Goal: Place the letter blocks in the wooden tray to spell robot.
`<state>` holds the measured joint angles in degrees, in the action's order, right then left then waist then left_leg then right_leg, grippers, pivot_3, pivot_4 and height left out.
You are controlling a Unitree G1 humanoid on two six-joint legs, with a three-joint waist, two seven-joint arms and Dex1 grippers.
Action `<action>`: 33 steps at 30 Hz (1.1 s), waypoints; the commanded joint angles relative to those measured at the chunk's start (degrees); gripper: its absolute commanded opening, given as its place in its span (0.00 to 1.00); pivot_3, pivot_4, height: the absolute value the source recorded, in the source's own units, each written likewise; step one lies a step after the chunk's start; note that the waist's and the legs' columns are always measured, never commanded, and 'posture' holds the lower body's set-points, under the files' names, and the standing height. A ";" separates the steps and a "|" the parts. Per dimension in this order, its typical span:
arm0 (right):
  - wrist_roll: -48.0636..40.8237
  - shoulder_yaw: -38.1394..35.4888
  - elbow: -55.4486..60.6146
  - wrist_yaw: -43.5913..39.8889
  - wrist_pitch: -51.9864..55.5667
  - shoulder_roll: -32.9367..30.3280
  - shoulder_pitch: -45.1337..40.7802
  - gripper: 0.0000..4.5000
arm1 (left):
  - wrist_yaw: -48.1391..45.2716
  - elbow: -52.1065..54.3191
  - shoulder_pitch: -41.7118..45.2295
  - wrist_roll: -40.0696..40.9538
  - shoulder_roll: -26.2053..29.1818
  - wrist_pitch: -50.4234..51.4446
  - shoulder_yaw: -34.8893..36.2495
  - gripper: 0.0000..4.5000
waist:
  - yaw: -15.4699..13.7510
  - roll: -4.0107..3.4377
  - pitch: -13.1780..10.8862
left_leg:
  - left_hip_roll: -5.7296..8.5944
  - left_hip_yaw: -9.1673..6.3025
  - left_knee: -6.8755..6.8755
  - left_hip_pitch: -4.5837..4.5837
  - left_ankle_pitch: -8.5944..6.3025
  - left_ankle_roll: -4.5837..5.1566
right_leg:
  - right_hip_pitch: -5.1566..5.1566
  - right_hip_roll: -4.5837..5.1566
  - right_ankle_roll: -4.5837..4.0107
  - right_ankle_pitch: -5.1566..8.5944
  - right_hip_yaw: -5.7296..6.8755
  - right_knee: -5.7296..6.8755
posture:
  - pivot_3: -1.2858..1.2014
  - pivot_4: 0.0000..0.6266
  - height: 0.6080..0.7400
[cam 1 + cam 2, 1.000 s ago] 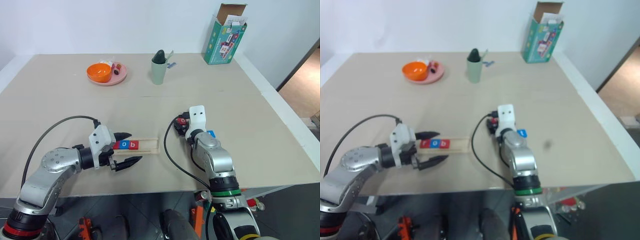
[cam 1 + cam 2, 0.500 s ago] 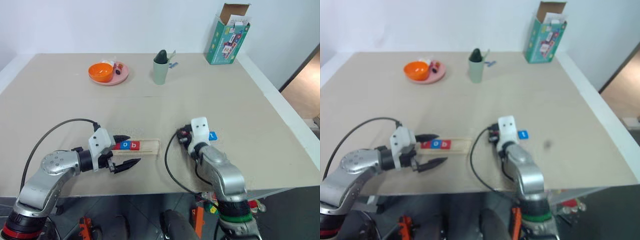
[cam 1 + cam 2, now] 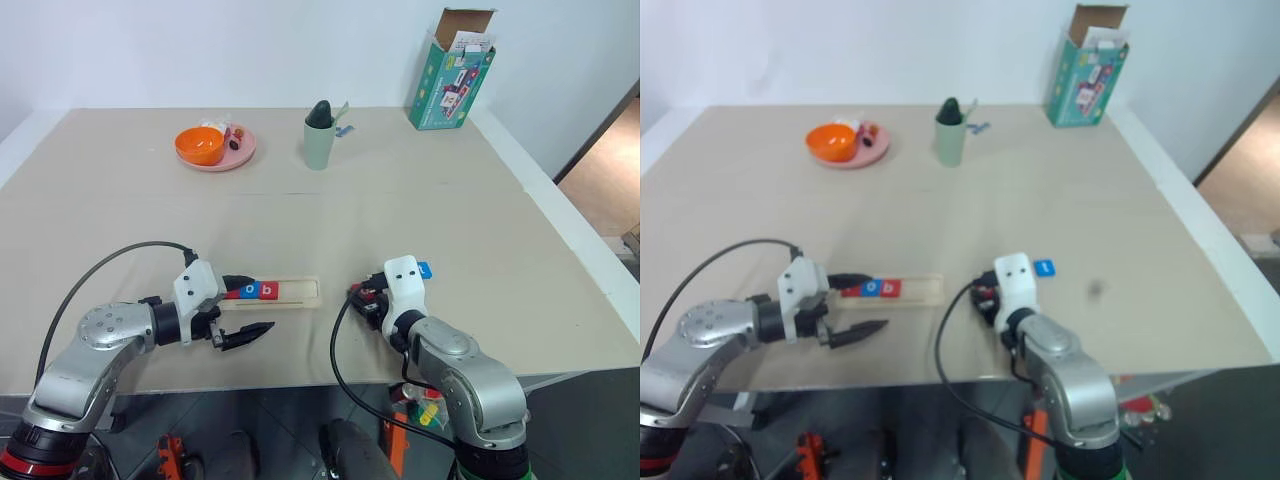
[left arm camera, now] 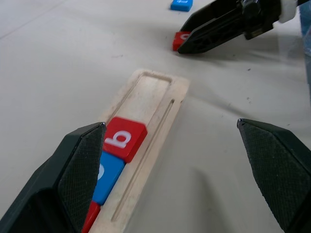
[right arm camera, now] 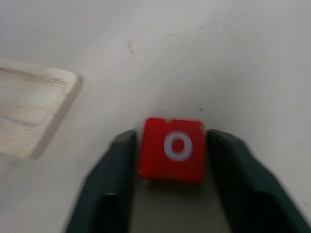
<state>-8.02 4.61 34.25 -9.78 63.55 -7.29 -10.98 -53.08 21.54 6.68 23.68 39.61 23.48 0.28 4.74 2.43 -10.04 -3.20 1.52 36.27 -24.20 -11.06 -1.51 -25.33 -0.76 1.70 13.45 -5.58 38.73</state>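
Bare table, wooden tray right half free

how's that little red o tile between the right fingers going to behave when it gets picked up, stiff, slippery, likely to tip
The red o tile looks rigid, with crisp square edges, so it should not flex. It is flat and thin, so the right gripper has little side face to pinch; it might slip or pivot. It probably weighs very little and, lying flat, should slide rather than roll.

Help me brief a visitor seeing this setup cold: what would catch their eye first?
Probably the wooden tray near the table's front edge, with bright red and blue letter blocks at its left end, inside the open left gripper. Just right of the tray, the right gripper brackets a red o block.
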 commanded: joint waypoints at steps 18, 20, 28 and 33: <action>-7.63 6.27 -43.61 -67.66 -49.49 -31.89 -22.41 0.99 | -0.30 0.42 1.42 -0.86 0.11 -2.08 -0.40 1.00 | -0.05 -0.09 -0.08 | 0.06 0.01 -0.08 -0.04 -0.23 0.42 | 0.16 -0.03 0.50 -0.24 -0.01 -0.45 | 0.52 0.24 1.00; -6.25 7.26 -49.85 -69.27 -53.79 -30.54 -25.24 0.99 | -0.04 1.08 0.87 -0.77 0.25 -1.86 -0.08 1.00 | -0.11 -0.09 -0.08 | 0.07 0.01 -0.07 -0.06 -0.23 0.42 | 0.15 -0.02 0.52 -0.24 -0.02 -0.45 | 0.52 0.24 1.00; -3.02 8.75 -63.35 -73.76 -62.85 -27.34 -30.02 0.99 | 0.98 3.00 -1.20 -0.59 0.88 -1.23 1.34 1.00 | -0.38 -0.10 -0.08 | 0.08 0.01 0.03 -0.05 -0.22 0.40 | 0.21 0.02 0.54 -0.28 -0.02 -0.45 | 0.52 0.24 1.00; -0.94 8.47 -67.93 -73.61 -67.71 -26.36 -29.78 0.79 | 1.53 3.99 -2.06 -0.53 1.09 -0.73 1.48 1.00 | -0.44 -0.11 -0.09 | 0.12 0.04 0.08 -0.05 -0.22 0.39 | 0.23 0.05 0.58 -0.32 -0.06 -0.44 | 0.52 0.24 1.00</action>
<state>-9.66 13.62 -32.81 -83.13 -1.85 -33.59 -40.09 -51.75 23.27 4.98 22.59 39.84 22.86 0.28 4.30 2.33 -10.13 -3.09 1.56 36.35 -24.23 -11.27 -1.12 -25.08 -0.71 2.28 13.12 -5.64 38.29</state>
